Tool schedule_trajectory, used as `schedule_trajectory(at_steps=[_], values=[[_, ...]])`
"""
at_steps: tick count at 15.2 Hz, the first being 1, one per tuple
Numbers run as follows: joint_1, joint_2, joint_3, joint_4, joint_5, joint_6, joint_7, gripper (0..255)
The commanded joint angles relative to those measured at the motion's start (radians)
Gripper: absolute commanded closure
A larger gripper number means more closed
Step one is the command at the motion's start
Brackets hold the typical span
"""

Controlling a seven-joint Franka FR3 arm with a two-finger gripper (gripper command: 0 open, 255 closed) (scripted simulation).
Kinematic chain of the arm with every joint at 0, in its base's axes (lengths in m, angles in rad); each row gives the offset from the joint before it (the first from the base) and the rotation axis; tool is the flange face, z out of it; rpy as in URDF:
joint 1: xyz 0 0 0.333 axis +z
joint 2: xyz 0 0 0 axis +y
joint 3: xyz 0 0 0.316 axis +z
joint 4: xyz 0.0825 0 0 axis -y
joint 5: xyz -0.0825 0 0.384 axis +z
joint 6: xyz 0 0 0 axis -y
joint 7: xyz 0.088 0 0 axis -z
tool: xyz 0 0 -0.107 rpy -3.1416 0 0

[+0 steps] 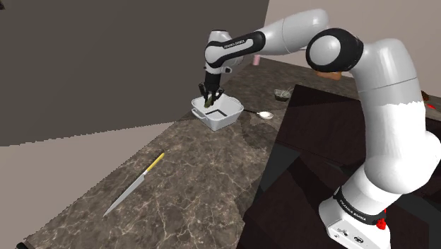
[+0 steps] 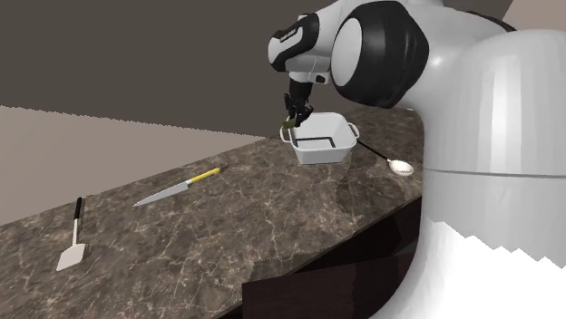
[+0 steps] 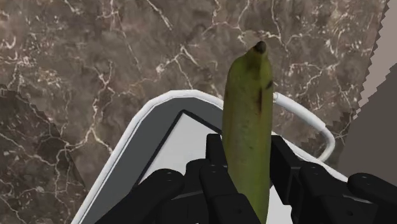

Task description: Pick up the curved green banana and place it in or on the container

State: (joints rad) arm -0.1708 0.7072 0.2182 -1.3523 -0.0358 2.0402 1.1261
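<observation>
Bearing dish (image 1: 214, 122), knife (image 1: 134, 185): marbled counter (image 1: 198, 177), grey wall (image 1: 106, 56); gripper (image 1: 210, 100) clasping banana (image 3: 247, 114).

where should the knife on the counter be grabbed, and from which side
Take the knife by its yellow handle, the end nearer the white dish. It lies flat on the counter, so come straight down from above and close across the handle; the blade is thin and tapers. The gripper is shut on the banana now, so that would have to go first.

banana (image 3: 248, 127) over dish (image 3: 147, 119), knife (image 1: 134, 185) on counter (image 1: 198, 177)
</observation>
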Motion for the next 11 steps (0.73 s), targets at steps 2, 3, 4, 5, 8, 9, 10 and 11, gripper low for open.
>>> schedule_trajectory(at_steps=[2,3,4,5,8,9,10,11], values=[[-0.027,0.069,-0.012,0.114,-0.003,-0.049,-0.047,255],[-0.036,0.096,-0.016,0.162,-0.004,-0.071,-0.063,255],[-0.044,0.125,-0.02,0.214,-0.005,-0.095,-0.078,255],[-0.051,0.158,-0.024,0.273,-0.006,-0.122,-0.093,255],[-0.067,0.289,-0.037,0.509,-0.01,-0.23,-0.139,255],[-0.066,0.364,-0.042,0.646,-0.013,-0.292,-0.155,255],[-0.067,0.364,-0.042,0.631,-0.013,-0.278,-0.155,255],[-0.068,0.365,-0.042,0.62,-0.013,-0.266,-0.156,255]])
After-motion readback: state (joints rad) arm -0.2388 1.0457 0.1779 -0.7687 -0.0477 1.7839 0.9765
